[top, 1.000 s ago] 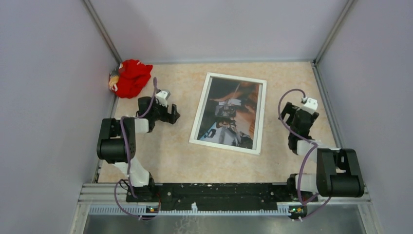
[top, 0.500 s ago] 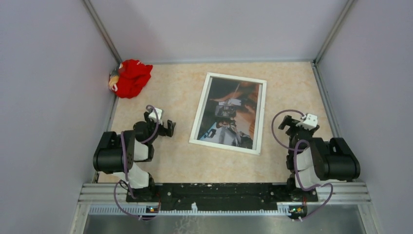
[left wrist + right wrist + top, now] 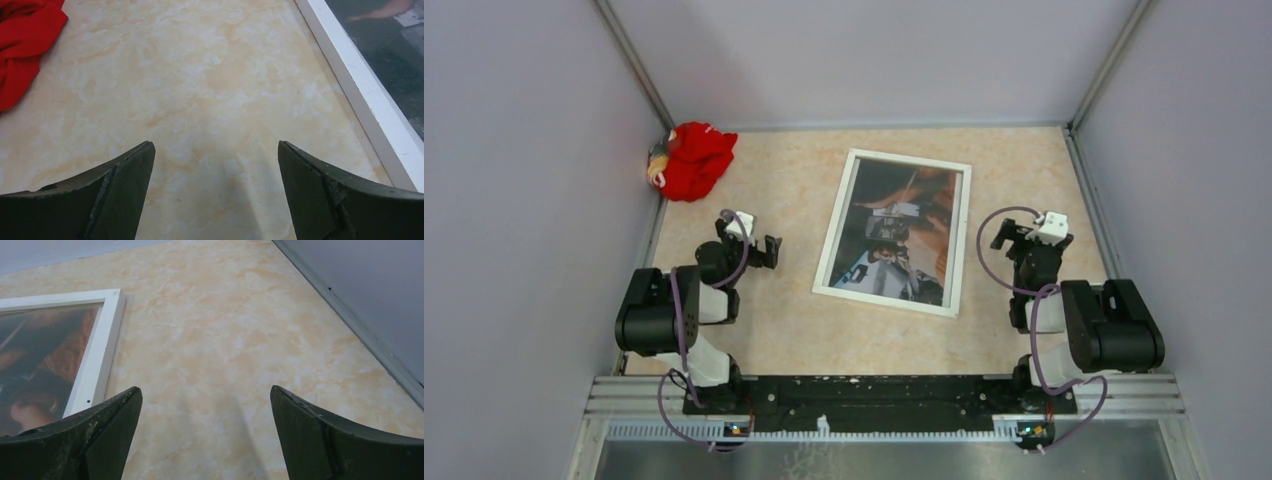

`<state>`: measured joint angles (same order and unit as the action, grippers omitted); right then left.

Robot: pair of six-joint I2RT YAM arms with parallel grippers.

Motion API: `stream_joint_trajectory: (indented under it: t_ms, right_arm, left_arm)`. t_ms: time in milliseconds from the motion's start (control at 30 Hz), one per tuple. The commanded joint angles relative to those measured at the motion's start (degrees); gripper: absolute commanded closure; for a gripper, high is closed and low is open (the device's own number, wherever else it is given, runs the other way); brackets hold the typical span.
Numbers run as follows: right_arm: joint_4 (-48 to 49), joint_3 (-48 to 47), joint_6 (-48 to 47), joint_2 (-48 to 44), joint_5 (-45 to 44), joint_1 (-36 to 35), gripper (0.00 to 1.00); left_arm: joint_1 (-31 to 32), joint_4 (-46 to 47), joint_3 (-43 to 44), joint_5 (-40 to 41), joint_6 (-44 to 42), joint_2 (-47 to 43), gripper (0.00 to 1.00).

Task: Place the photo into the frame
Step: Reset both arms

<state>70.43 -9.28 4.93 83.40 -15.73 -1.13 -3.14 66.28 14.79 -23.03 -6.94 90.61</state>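
Observation:
The white frame (image 3: 832,235) lies flat in the middle of the table, slightly turned, and the dark photo (image 3: 899,235) sits inside it, picture side up. To its left my left gripper (image 3: 752,248) stands open and apart from it. In the left wrist view the frame's white edge (image 3: 365,95) and the photo (image 3: 395,50) run along the right, and the left gripper (image 3: 215,150) holds nothing. My right gripper (image 3: 1016,238) stands open to the right of the frame. Its wrist view shows the right gripper (image 3: 206,392) over bare table, with the frame (image 3: 97,355) and photo (image 3: 40,350) at left.
A crumpled red cloth (image 3: 692,160) lies in the far left corner, also seen as red cloth (image 3: 22,45) at the upper left of the left wrist view. Grey walls close in three sides; the right wall's base rail (image 3: 350,320) runs near the right gripper.
Both arms have stayed in about the same place. The grippers stayed open. Frame and photo have not moved.

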Motion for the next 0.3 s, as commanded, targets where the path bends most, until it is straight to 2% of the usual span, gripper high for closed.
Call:
stream_joint_trajectory:
  t_ms: [0,267]
  right_arm:
    - [1.4,0.0,-0.8,-0.3,1.0,-0.4,0.01]
    - [1.3,0.0,-0.8,-0.3,1.0,-0.3,0.01]
  left_arm:
    - [0.1,2.5,0.2,-0.3,0.3,-0.7,0.01]
    - [0.1,2.3,0.2,-0.3,0.3,-0.7,0.01]
